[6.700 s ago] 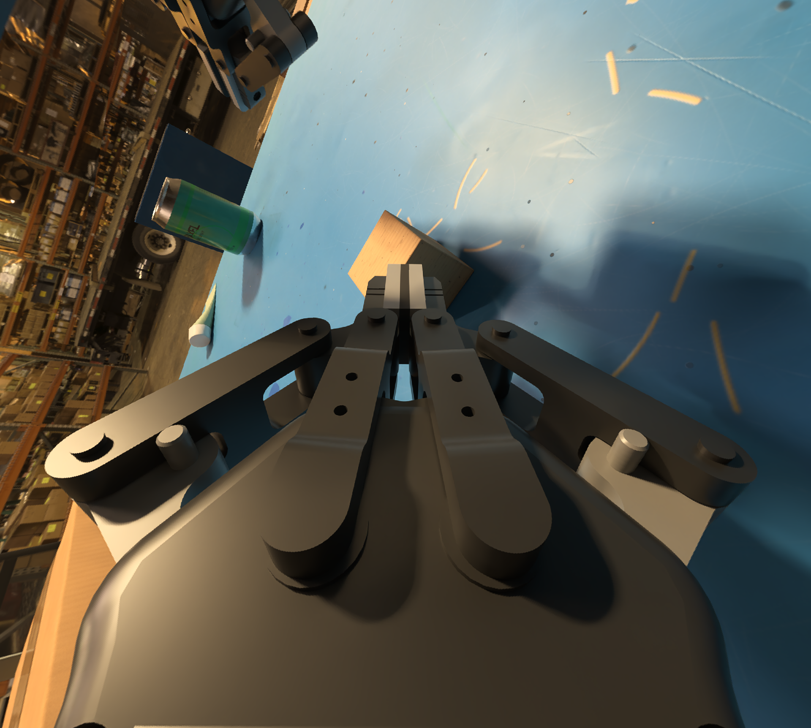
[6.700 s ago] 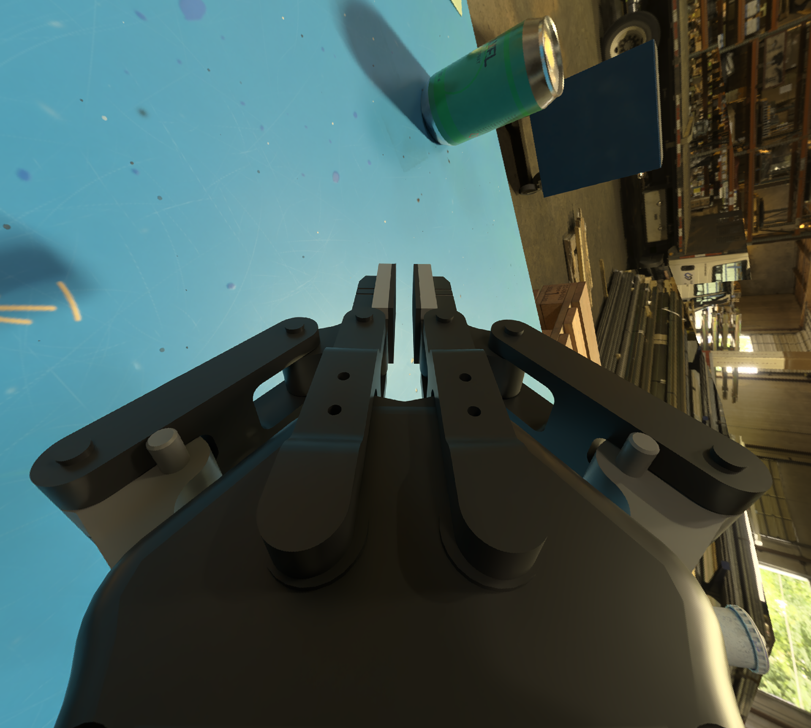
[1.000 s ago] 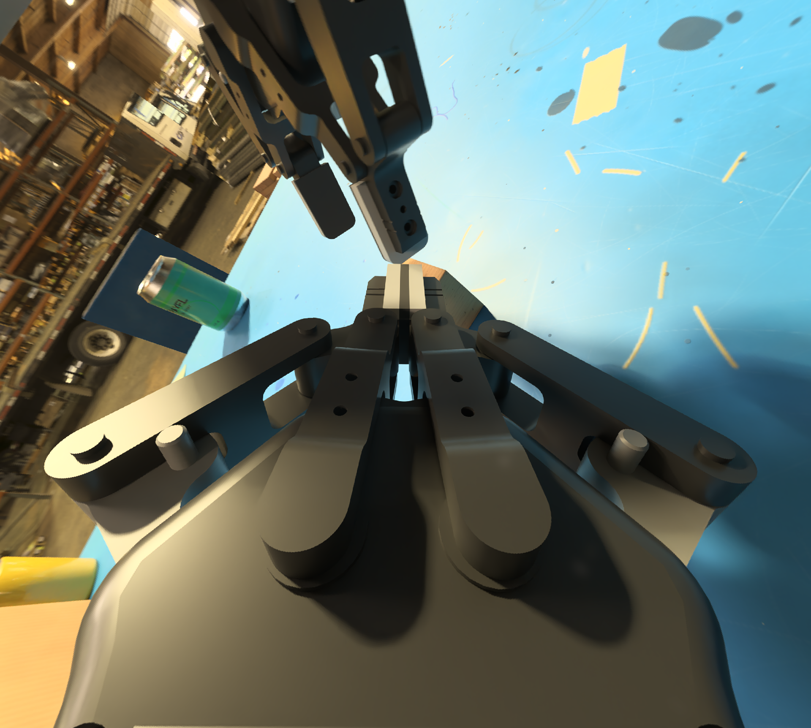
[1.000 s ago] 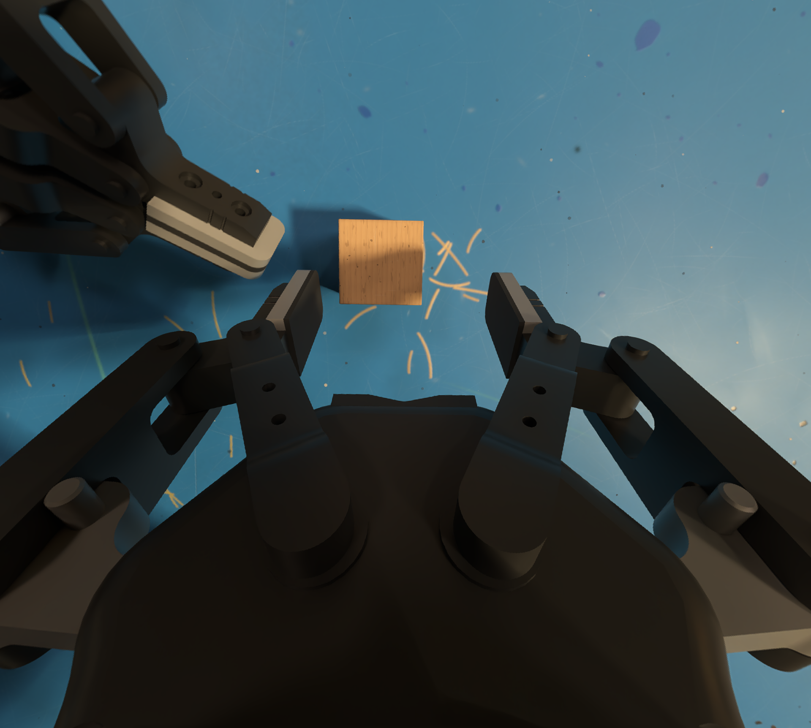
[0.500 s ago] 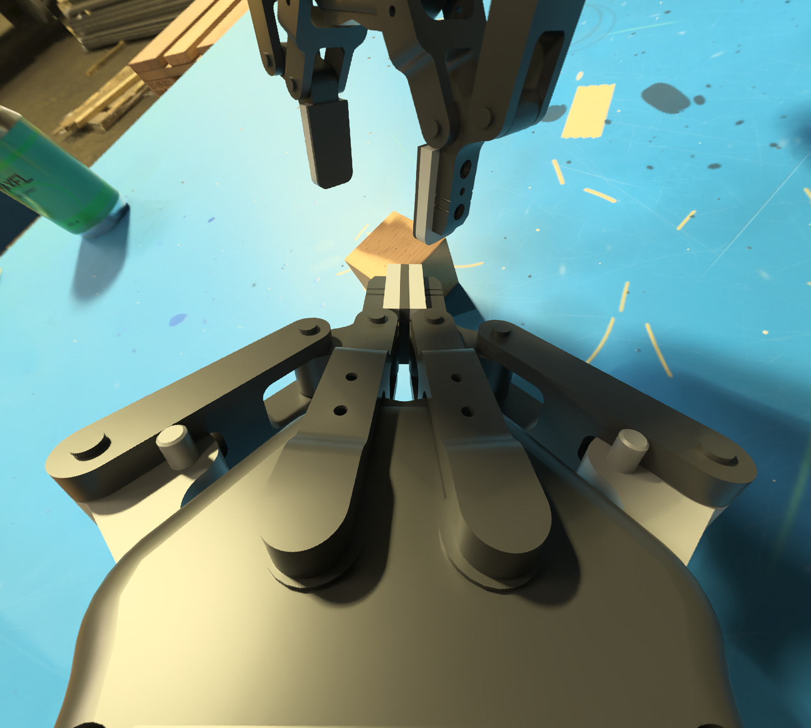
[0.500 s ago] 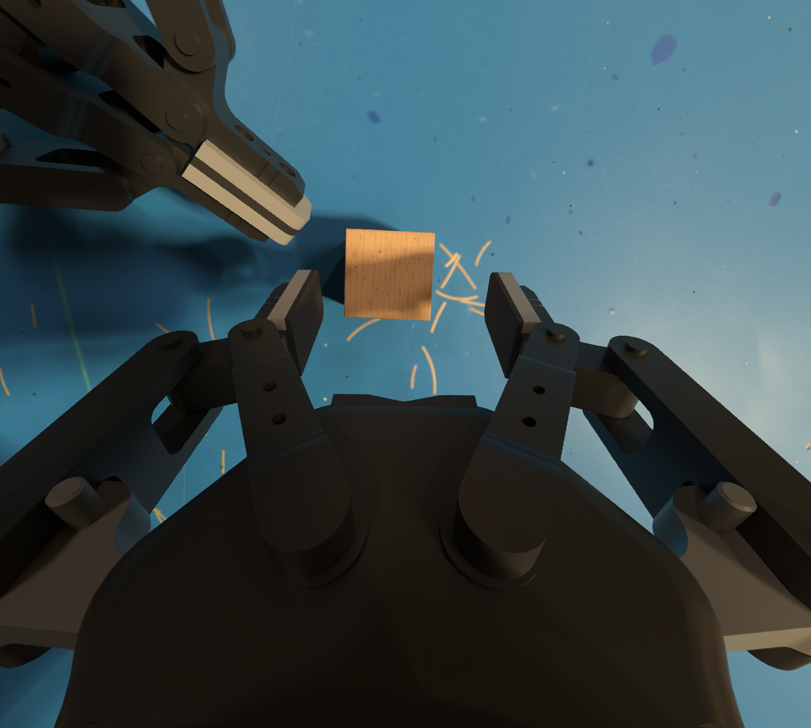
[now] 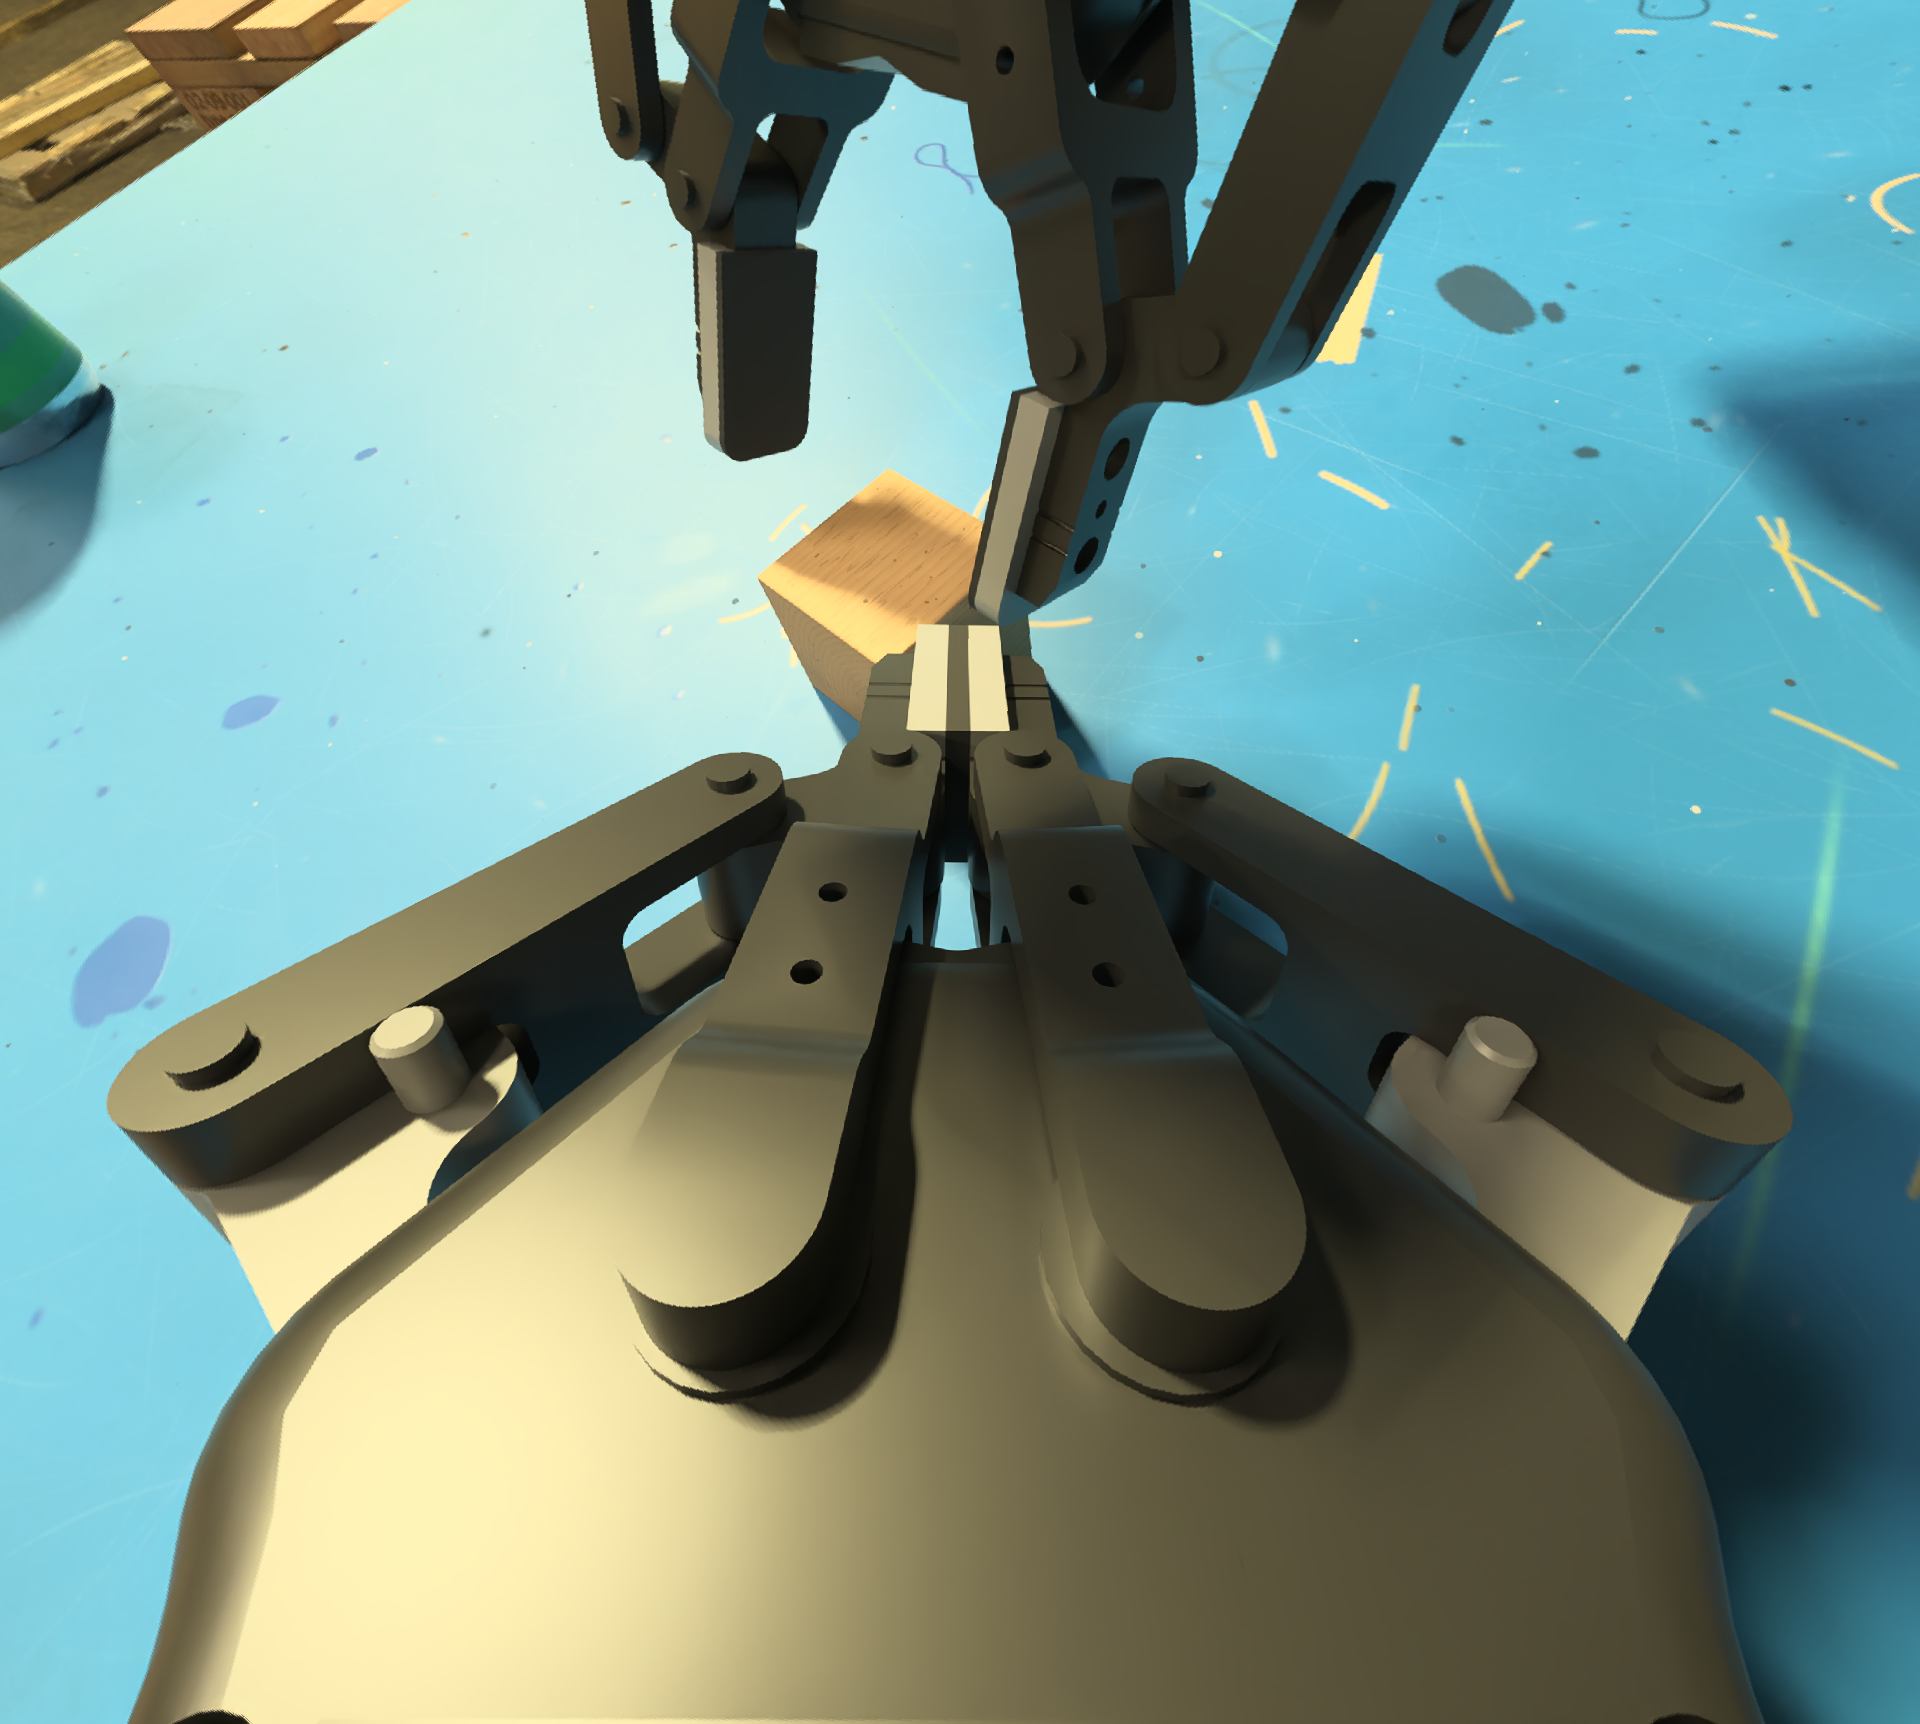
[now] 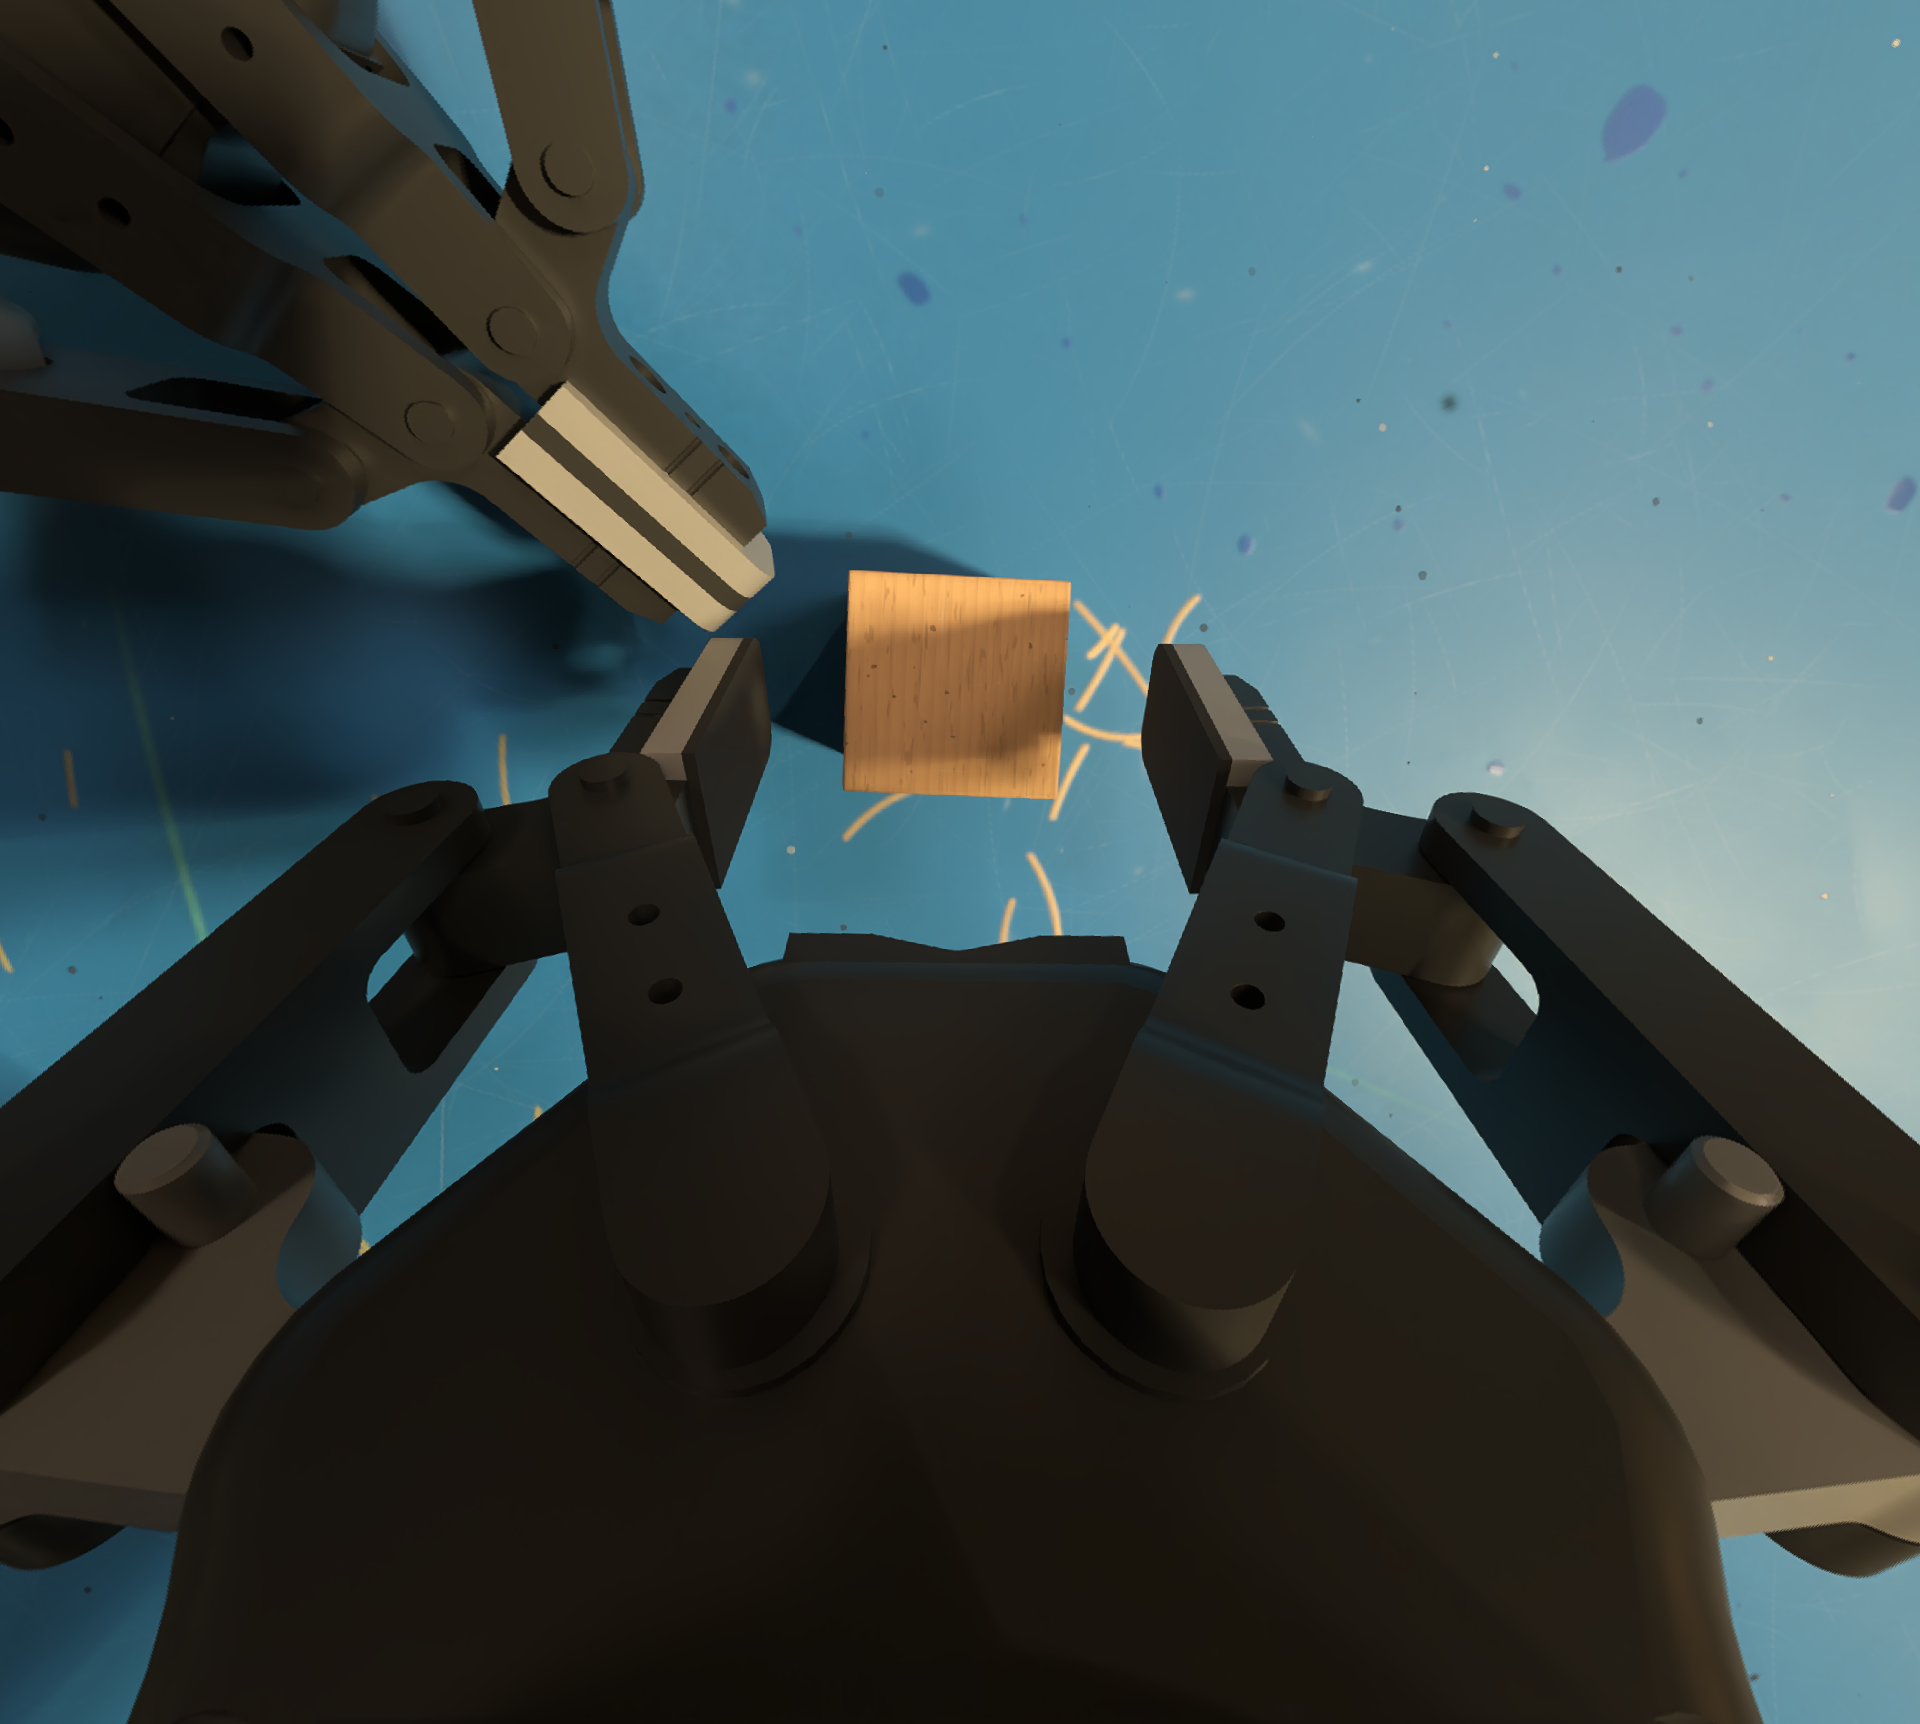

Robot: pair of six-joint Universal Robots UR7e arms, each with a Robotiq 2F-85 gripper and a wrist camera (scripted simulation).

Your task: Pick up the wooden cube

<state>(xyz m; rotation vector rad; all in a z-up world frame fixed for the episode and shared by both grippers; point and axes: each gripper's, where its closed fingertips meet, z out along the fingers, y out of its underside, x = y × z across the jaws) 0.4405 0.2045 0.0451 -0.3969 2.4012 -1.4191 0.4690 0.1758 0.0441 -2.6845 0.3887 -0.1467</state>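
Right wrist view: the right gripper (image 8: 956, 739) hangs wide open, empty, straddling the wooden cube (image 8: 956, 687). It should descend straight, then close evenly. The left gripper (image 8: 681, 542), pressed closed on nothing, sits just beside the cube, maybe touching.

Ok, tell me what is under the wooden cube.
The wooden cube rests on the blue table, among thin yellow marks. The patch directly beneath it is covered.

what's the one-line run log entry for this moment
right tool: open, above cube | left tool: shut, beside cube | cube: on blue table, not gripped
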